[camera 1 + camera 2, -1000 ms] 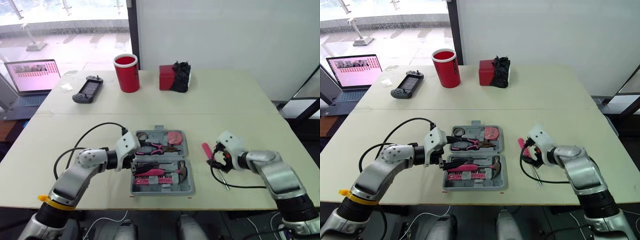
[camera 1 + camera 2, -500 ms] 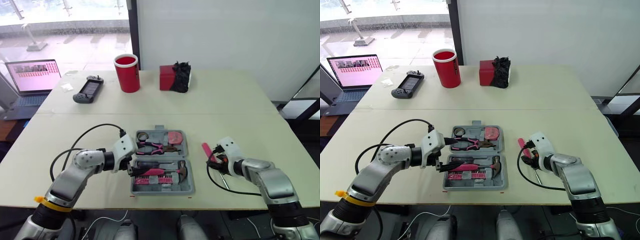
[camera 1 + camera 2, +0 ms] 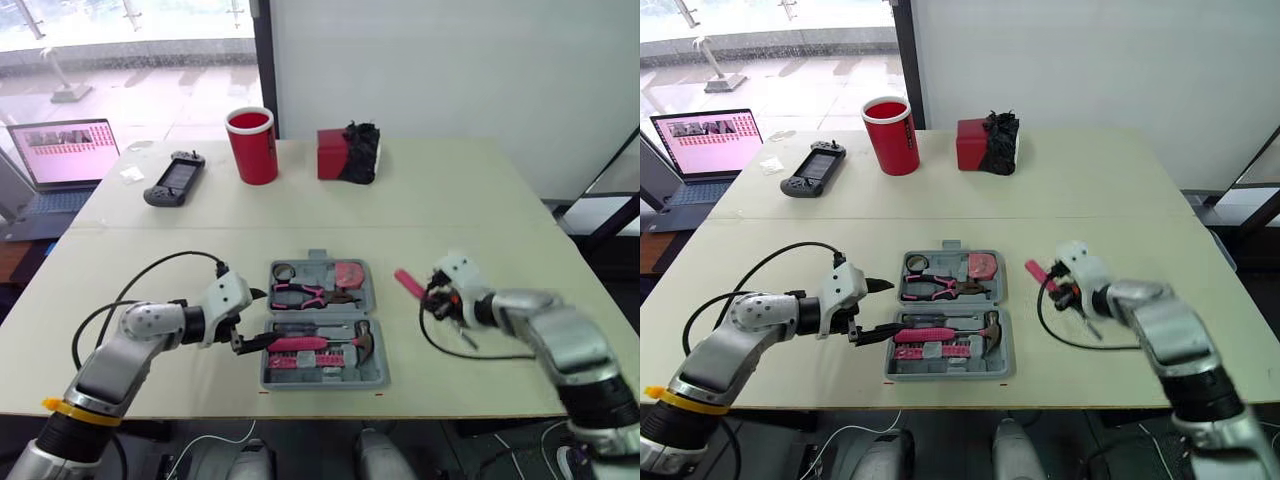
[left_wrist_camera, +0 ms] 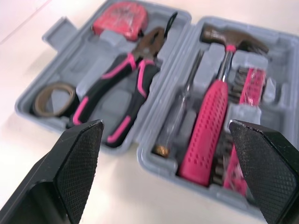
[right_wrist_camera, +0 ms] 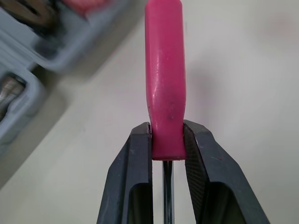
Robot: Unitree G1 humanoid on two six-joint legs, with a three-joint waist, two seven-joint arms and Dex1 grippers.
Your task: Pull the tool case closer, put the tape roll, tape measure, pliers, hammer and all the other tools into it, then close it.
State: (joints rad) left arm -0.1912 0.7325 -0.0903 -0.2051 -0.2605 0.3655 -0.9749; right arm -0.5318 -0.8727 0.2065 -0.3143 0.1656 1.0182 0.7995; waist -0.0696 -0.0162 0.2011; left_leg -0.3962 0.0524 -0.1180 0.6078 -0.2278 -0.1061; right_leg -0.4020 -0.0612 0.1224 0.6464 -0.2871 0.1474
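Pinching the pink-handled screwdriver (image 5: 164, 70) at the end of its handle where the metal shaft comes out, my right gripper (image 5: 167, 134) is nearly closed, both black fingers (image 5: 135, 172) pressed flat against the plastic. The tool sits just right of the open tool case (image 3: 325, 382), seemingly lifted a little off the table (image 3: 1120, 190). I judge it light and stiff, but the smooth, rounded handle is slick. With most of it reaching past my pads it could swivel, so a hold nearer mid-handle would be steadier. My left gripper (image 3: 872, 310) is spread wide and empty at the case's left edge. Inside lie the hammer (image 4: 205, 126), pliers (image 4: 119, 93), tape measure (image 4: 119, 18) and tape roll (image 4: 51, 95).
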